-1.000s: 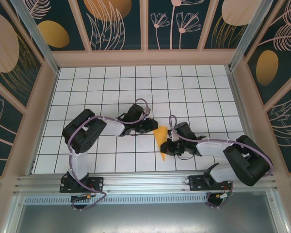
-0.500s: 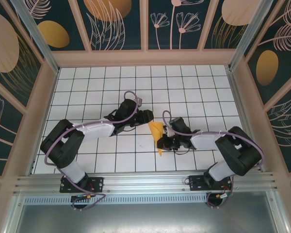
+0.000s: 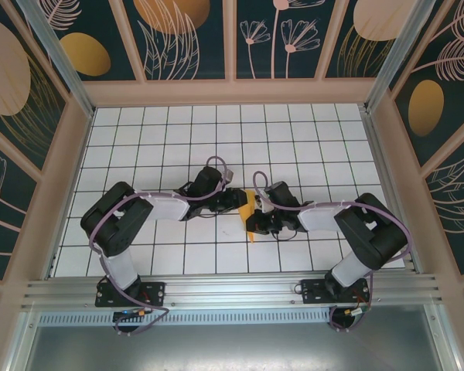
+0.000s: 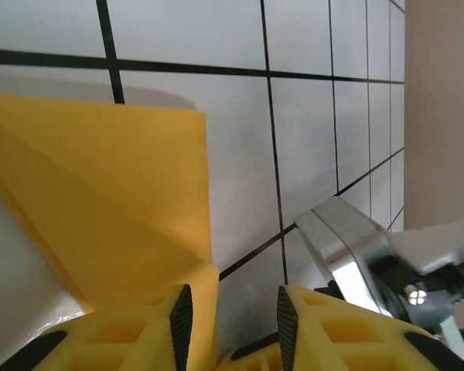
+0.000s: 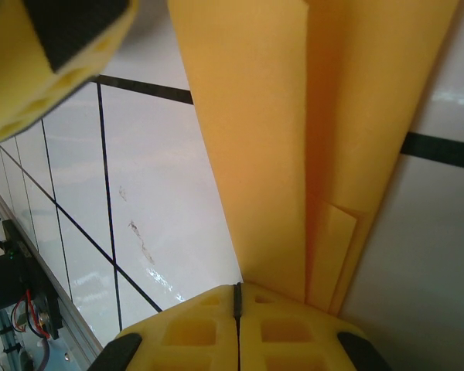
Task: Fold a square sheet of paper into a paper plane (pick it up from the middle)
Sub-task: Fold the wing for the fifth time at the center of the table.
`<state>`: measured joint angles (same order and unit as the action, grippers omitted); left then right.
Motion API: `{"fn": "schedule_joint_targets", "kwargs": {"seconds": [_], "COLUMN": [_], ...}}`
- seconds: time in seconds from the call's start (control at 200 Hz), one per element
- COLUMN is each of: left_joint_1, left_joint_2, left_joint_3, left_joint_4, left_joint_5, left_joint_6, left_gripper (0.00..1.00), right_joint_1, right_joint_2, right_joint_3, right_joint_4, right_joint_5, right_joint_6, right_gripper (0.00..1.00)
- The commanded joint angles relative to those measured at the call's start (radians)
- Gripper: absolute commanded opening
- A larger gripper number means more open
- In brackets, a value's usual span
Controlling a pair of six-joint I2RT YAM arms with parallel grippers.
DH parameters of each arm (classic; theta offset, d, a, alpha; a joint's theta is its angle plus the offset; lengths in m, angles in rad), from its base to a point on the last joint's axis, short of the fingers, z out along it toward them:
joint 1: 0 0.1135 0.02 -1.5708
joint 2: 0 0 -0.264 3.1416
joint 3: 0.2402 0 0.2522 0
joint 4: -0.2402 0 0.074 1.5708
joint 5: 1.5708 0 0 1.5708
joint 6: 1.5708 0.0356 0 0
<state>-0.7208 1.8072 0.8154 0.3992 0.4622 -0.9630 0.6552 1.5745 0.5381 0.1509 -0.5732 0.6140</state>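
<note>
Two arms meet at the middle of the tiled table (image 3: 178, 139) in the top view. The left gripper (image 3: 236, 201) and right gripper (image 3: 257, 222) sit on either side of the folded yellow paper (image 3: 250, 207), a narrow wedge pointing toward the near edge.

From the left wrist, the left gripper (image 4: 232, 328) stands narrowly parted, with table showing through the gap. The paper (image 4: 100, 185) lies against one finger; whether it is pinched cannot be told.

From the right wrist, the right gripper (image 5: 237, 309) is closed tight, fingertips meeting. The creased paper (image 5: 294, 139) rises from just behind them.
</note>
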Motion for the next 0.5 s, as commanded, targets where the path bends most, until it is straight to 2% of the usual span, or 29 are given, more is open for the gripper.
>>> {"fn": "schedule_joint_targets", "kwargs": {"seconds": [0.0,0.115,0.295,0.495], "left_joint_1": [-0.009,-0.010,-0.009,-0.010], "left_joint_2": [0.032,0.069,0.121,0.146], "left_joint_3": [0.051,0.068,0.074,0.023], "left_joint_4": [0.008,-0.007,-0.064,-0.053], "left_joint_5": [0.057,0.050,-0.024,-0.072], "left_joint_6": [0.004,0.007,0.024,0.018], "left_gripper": [0.38,0.38,0.37,0.33], "right_joint_1": [-0.006,-0.005,-0.004,-0.003], "right_joint_2": [0.021,0.023,0.011,-0.065], "right_joint_3": [0.013,0.010,0.014,0.021], "right_joint_4": [0.001,0.007,-0.010,-0.058], "right_joint_5": [0.035,0.034,0.040,0.057], "right_joint_6": [-0.019,-0.013,-0.001,0.026], "right_gripper": [0.08,0.08,0.09,0.12]}}
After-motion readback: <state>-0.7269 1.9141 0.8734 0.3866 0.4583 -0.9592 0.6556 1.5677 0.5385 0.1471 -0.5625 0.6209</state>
